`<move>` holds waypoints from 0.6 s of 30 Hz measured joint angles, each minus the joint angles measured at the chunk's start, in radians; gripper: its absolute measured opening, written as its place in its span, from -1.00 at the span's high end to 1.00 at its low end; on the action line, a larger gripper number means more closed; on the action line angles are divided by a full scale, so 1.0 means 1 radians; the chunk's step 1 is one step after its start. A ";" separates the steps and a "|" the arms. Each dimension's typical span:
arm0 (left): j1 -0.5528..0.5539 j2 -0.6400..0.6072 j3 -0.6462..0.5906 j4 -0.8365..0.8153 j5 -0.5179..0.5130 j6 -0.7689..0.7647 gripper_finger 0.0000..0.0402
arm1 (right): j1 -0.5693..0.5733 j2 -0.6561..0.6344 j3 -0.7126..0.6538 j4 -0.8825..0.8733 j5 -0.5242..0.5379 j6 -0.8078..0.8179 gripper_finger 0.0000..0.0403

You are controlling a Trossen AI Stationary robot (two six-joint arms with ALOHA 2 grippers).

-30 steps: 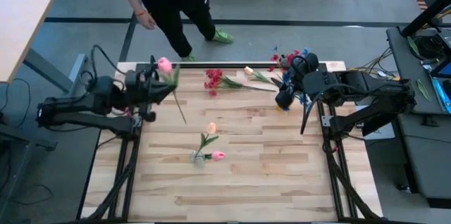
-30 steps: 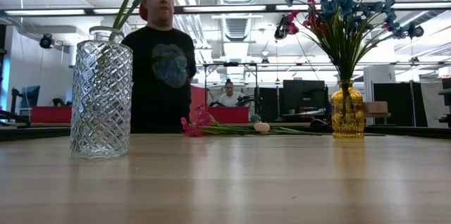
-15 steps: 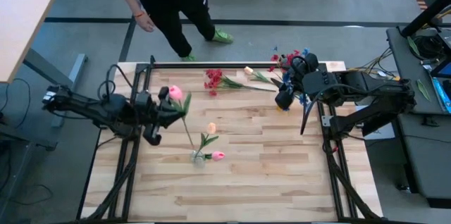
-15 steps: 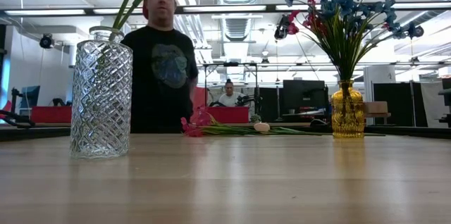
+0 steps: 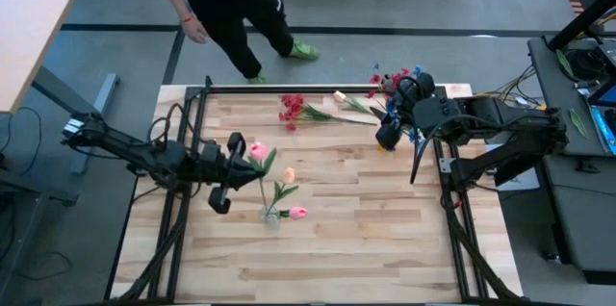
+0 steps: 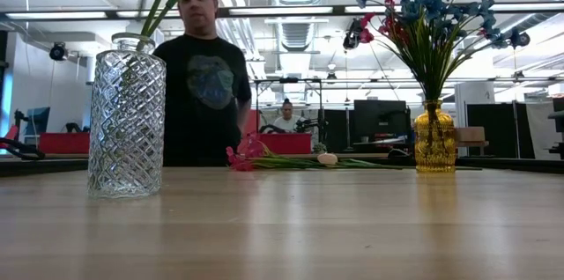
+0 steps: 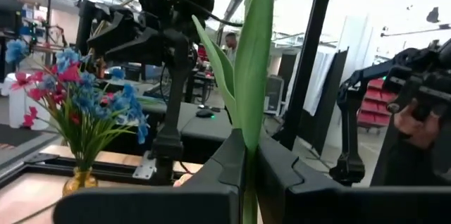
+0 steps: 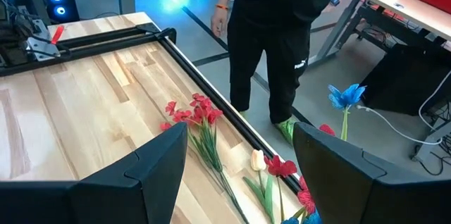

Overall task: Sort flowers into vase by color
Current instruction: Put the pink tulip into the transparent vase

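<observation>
Pink tulip (image 5: 257,150) (green stem), clear diamond-cut vase (image 6: 127,124).

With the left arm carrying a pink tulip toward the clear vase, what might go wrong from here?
1. The left gripper holds the pink tulip by its thin stem, jaws shut; the stem might slip or swing.
2. The clear vase already holds tulips, so the new stem may snag them or miss the narrow mouth.
3. Pushing down off-centre might tip the vase.

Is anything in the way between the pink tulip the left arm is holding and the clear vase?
Nothing visible blocks it. The left gripper holds the pink tulip above the table just short of the clear vase; only the peach and pink buds already in the vase crowd its mouth.
</observation>
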 joint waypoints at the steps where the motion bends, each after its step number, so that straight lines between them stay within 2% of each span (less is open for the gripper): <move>1: 0.000 0.004 0.000 -0.001 0.000 0.009 0.99 | 0.000 0.000 0.000 0.000 0.000 0.000 -0.25; 18: -0.026 0.087 -0.001 -0.009 0.002 0.015 0.99 | 0.000 0.000 0.000 0.000 -0.001 0.000 -0.25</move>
